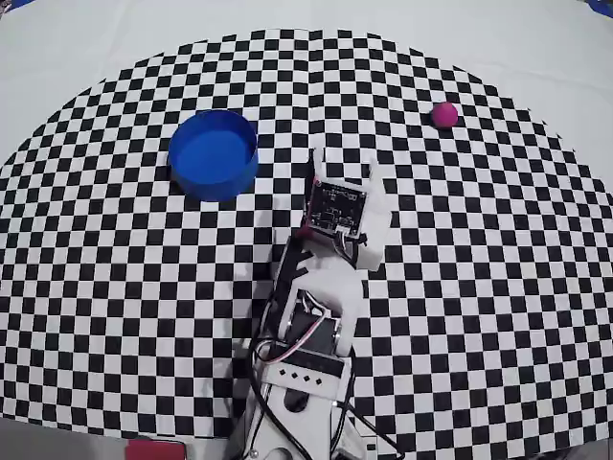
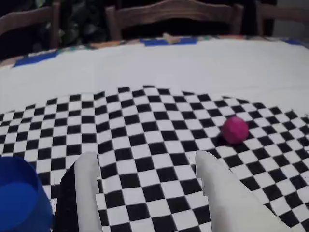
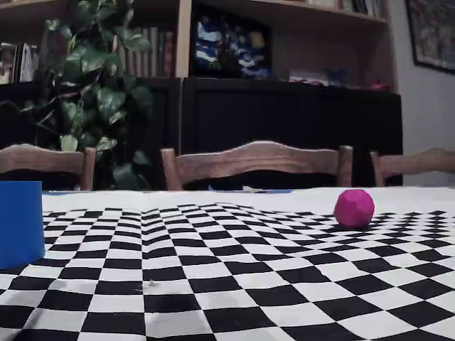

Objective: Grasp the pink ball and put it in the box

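The pink ball [image 1: 444, 115] lies on the checkered cloth at the far right; it also shows in the wrist view [image 2: 235, 129] and in the fixed view [image 3: 354, 207]. The box is a round blue tub [image 1: 214, 153] at the far left, seen at the lower left edge of the wrist view [image 2: 19, 195] and at the left edge of the fixed view [image 3: 20, 222]. My gripper [image 1: 343, 165] is open and empty, between tub and ball, short of both. In the wrist view my gripper [image 2: 147, 162] shows two white fingers spread wide over bare cloth.
The checkered cloth [image 1: 115, 287] covers most of the table, with plain white cloth [image 1: 536, 48] beyond it. Wooden chair backs [image 3: 256, 160] stand along the far table edge. The arm's base [image 1: 302, 383] sits at the near edge.
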